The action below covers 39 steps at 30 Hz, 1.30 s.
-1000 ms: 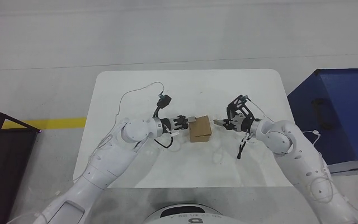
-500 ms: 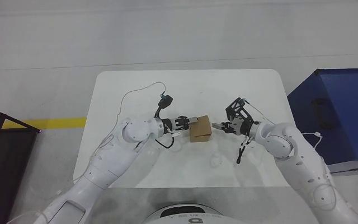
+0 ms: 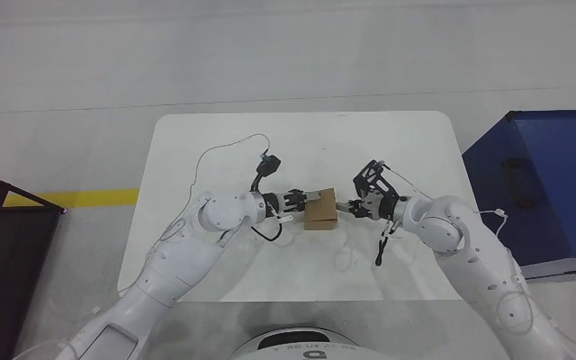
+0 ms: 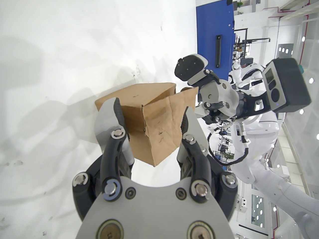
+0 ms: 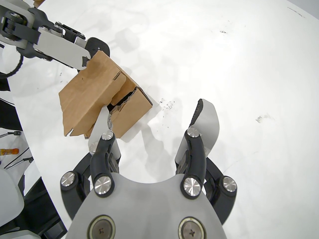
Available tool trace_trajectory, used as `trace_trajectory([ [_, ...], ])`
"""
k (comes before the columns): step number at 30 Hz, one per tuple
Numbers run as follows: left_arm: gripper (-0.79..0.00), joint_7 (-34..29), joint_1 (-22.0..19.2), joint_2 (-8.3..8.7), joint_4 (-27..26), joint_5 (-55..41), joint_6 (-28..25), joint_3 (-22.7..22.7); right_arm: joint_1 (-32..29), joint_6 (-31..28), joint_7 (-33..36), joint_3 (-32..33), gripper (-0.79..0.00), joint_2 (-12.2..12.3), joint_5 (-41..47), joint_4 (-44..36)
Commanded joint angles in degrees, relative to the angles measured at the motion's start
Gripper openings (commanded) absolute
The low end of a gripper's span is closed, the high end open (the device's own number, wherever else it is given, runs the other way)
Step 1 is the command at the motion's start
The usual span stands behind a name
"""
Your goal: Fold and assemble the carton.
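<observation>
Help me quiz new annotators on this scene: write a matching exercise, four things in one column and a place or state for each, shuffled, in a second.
Things
1. carton
2. left gripper
3. right gripper
4. blue box

Places or states
A. open, one finger at the carton's open end
B. standing off the table, on the right arm's side
C. fingers on either side of the carton
D. brown, lying on the table between both grippers

Pairs: 1-D, 2-C, 3-A, 4-B.

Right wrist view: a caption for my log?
Open right gripper, one finger at the carton's loose end flap; left gripper is open at the far edge.
</observation>
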Motion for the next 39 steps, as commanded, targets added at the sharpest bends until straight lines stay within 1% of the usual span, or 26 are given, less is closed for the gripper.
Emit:
trace_trajectory([
  [1, -0.308, -0.23, 0.0, -0.01, -0.13, 0.52, 0.27, 0.19, -0.09, 0.08, 0.2, -0.06, -0.191, 0.0, -0.17, -0.05],
  [7, -0.311, -1.07, -0.48, -0.1, -0.38, 3.56, 2.13, 1.43, -0.72, 0.24, 0.44, 0.65, -0.182, 0.17, -0.97, -0.91],
  [13, -0.317, -1.17, -0.57, -0.21, -0.57, 4.43, 2.99, 1.81, -2.33, 0.93, 0.3, 2.54, -0.16, 0.63, -4.8, -3.18],
  [18, -0.32, -1.29, -0.44, -0.24, -0.75, 5.39, 3.64, 2.07, -4.07, 2.59, 0.98, 4.18, -0.102, 1.03, -8.86, -5.22],
  [20, -0.323, -1.29, -0.34, -0.26, -0.89, 5.5, 3.76, 2.07, -4.8, 2.78, 0.19, 4.97, -0.102, 1.1, -8.57, -5.74],
  [22, -0.326, -1.36, -0.31, -0.26, -0.99, 5.69, 3.96, 2.04, -5.4, 3.03, -1.99, 5.89, -0.12, 1.09, -7.24, -5.98],
  [24, -0.329, -1.33, -0.26, -0.25, -1.11, 5.94, 4.08, 2.01, -5.87, 2.91, -5.08, 6.52, -0.194, 0.99, -5.69, -6.05],
  [26, -0.332, -1.31, -0.18, -0.25, -1.18, 6.12, 4.16, 1.95, -6.08, 1.93, -7.89, 6.4, -0.163, 0.82, -4.02, -5.79],
  [27, -0.332, -1.31, -0.14, -0.25, -1.26, 6.18, 4.22, 1.93, -6.0, 1.51, -8.54, 6.02, -0.169, 0.74, -3.89, -5.58],
  [29, -0.332, -1.45, -0.09, -0.25, -1.34, 6.29, 4.3, 1.89, -5.48, 0.53, -8.6, 4.63, -0.145, 0.55, -3.91, -5.01],
  [30, -0.332, -1.51, -0.08, -0.25, -1.39, 6.32, 4.33, 1.86, -5.08, 0.09, -8.74, 3.82, -0.145, 0.41, -3.61, -4.53],
  [32, -0.329, -1.43, -0.01, -0.25, -1.5, 6.41, 4.3, 1.78, -3.97, -0.42, -7.82, 2.28, -0.129, 0.18, -3.65, -3.02],
  [33, -0.332, -1.43, 0.02, -0.25, -1.53, 6.48, 4.28, 1.76, -3.37, -0.22, -6.87, 1.59, -0.126, 0.08, -3.93, -2.2],
  [35, -0.332, -1.46, 0.07, -0.25, -1.59, 6.53, 4.29, 1.69, -2.11, 0.36, -4.01, 0.34, -0.095, -0.08, -4.59, -0.93],
  [39, -0.329, -1.54, 0.15, -0.26, -1.65, 6.61, 4.3, 1.59, -0.97, 0.07, -4.14, 0.1, -0.092, -0.28, -2.8, -0.5],
])
